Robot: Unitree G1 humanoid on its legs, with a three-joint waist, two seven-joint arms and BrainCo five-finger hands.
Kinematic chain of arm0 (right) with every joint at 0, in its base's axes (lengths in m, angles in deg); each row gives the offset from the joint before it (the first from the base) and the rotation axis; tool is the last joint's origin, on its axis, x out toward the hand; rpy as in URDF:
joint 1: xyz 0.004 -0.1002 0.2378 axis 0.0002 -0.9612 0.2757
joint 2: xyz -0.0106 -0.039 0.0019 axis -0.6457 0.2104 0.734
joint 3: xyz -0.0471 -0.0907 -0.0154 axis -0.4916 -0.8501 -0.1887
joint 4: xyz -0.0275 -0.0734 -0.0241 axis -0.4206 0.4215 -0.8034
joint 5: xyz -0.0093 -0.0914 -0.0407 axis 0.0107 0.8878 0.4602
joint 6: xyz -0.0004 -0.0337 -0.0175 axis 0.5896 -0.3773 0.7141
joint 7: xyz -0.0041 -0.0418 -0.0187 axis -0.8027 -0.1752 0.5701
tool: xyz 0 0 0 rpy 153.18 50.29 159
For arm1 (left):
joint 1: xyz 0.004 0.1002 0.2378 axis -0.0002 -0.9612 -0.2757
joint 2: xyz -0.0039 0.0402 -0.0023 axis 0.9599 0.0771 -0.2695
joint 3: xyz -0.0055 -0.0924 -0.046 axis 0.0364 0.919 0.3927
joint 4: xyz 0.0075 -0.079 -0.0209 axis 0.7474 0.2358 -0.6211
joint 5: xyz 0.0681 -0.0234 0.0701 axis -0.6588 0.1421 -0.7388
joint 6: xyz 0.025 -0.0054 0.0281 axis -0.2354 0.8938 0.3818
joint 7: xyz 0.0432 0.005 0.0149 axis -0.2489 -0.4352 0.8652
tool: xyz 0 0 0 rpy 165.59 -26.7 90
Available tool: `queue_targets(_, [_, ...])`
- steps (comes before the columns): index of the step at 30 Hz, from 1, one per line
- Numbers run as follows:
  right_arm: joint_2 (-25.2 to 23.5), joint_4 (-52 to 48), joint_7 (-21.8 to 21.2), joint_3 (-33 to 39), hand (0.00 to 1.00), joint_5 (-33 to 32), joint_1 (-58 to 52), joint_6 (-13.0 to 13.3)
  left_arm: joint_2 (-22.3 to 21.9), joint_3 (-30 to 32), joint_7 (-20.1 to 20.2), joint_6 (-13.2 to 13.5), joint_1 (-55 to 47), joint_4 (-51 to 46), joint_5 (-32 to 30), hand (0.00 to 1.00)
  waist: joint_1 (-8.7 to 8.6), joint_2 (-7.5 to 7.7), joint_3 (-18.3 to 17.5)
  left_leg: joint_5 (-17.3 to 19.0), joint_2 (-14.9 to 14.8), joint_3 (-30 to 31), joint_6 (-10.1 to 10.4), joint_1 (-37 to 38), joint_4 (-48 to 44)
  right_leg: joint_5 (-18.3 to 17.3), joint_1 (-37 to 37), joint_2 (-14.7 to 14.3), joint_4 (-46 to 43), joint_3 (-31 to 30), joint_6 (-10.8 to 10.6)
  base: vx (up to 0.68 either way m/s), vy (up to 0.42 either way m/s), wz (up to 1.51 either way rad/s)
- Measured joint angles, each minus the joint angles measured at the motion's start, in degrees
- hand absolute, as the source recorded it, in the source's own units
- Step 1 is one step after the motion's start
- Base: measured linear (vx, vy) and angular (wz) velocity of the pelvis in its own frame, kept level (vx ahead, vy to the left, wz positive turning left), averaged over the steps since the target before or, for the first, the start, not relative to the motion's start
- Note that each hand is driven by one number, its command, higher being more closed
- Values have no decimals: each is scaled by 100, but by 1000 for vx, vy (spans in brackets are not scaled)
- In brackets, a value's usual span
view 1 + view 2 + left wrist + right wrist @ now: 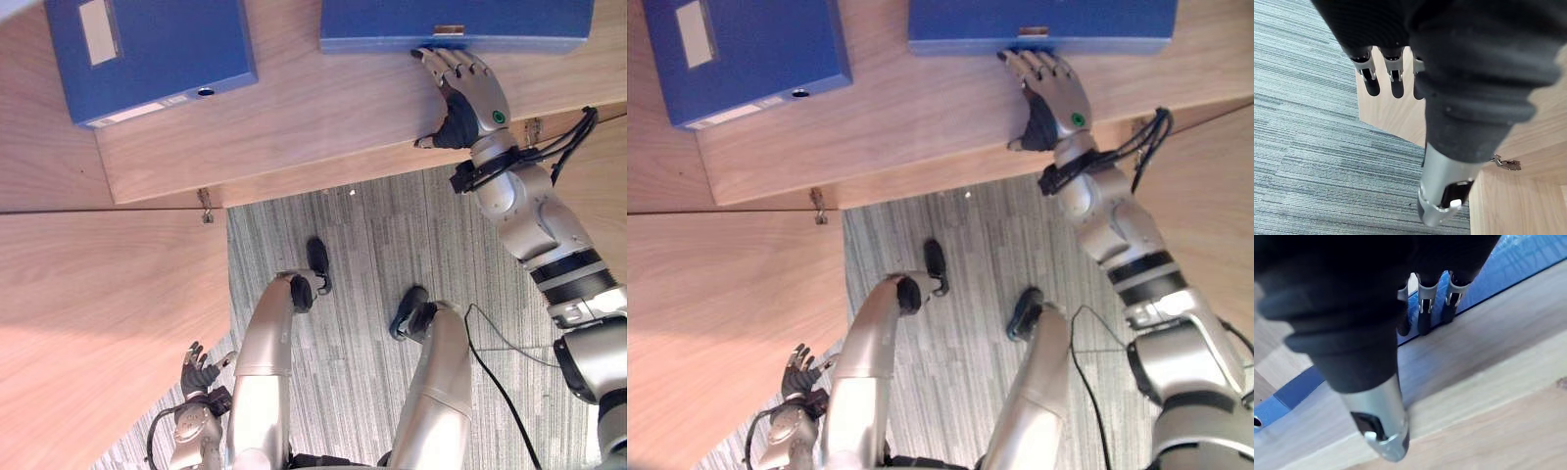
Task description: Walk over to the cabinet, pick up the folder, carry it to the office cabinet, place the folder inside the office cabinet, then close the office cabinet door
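Head cams: a pale wood cabinet shelf [313, 117] stands over grey striped carpet [362, 255], with an open wood door [98, 313] on my left. Two blue binders lie flat on the shelf, well apart: the folder [460, 15] on my right and the other folder [147, 49] on my left. My right robot hand [470, 98] has straight fingers, tips touching the folder's near edge, clamped on nothing. My left robot hand [199, 374] hangs low by the door, fingers loose and apart.

Left wrist cam: carpet, wood panel and a metal hinge [1506, 164] up close.

Right wrist cam: my fingertips [1424, 316] are right at the folder's blue edge.
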State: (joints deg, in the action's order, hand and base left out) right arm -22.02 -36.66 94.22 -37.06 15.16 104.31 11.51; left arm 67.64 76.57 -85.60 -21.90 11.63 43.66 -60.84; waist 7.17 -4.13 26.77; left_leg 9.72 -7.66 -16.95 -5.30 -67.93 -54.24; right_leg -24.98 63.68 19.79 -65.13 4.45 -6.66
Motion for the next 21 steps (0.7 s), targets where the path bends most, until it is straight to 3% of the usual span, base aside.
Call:
queue_targets(4, [-34, 491, -509, 0, 0, -530, 457, 223, 9, 14, 7, -12, 40, -6, -1, 0, -25, 0, 0, -124, -1, 21, 50, -4, 180, 133, 19, -49, 142, 38, -8, -11, -33, -3])
queue_targets(7, [-189, 1094, -1022, 107, 0, -719, 1018, 233, 11, 59, 24, -88, 153, -32, -73, 0, -34, 0, 0, -225, 0, 22, 144, -15, 310, 249, 58, -56, 240, 68, 10, -41, -23, -5])
queue_targets(9, [-296, 1509, -1133, 398, 0, -696, 1342, 220, -1, 58, 60, -130, 174, -193, -158, 0, 2, 1, 0, -250, 28, 27, 184, -64, 398, 303, 113, 14, 284, 137, 39, -53, -34, 6])
queue_targets(15, [-301, 2393, -1207, 1179, 0, -480, 1976, -138, -112, 147, 83, -253, 222, -462, -235, 0, 134, 3, 1, -391, 113, 51, 328, -134, 644, 440, 126, 143, 462, 330, 18, 7, -42, 17])
queue_targets(21, [-293, 2598, -1198, 1400, 0, -171, 2112, -405, -190, 346, 117, -313, 222, -683, -258, 0, 163, 10, -2, -509, 142, 15, 265, -126, 746, 559, 96, 167, 613, 371, -13, 67, -51, -1])
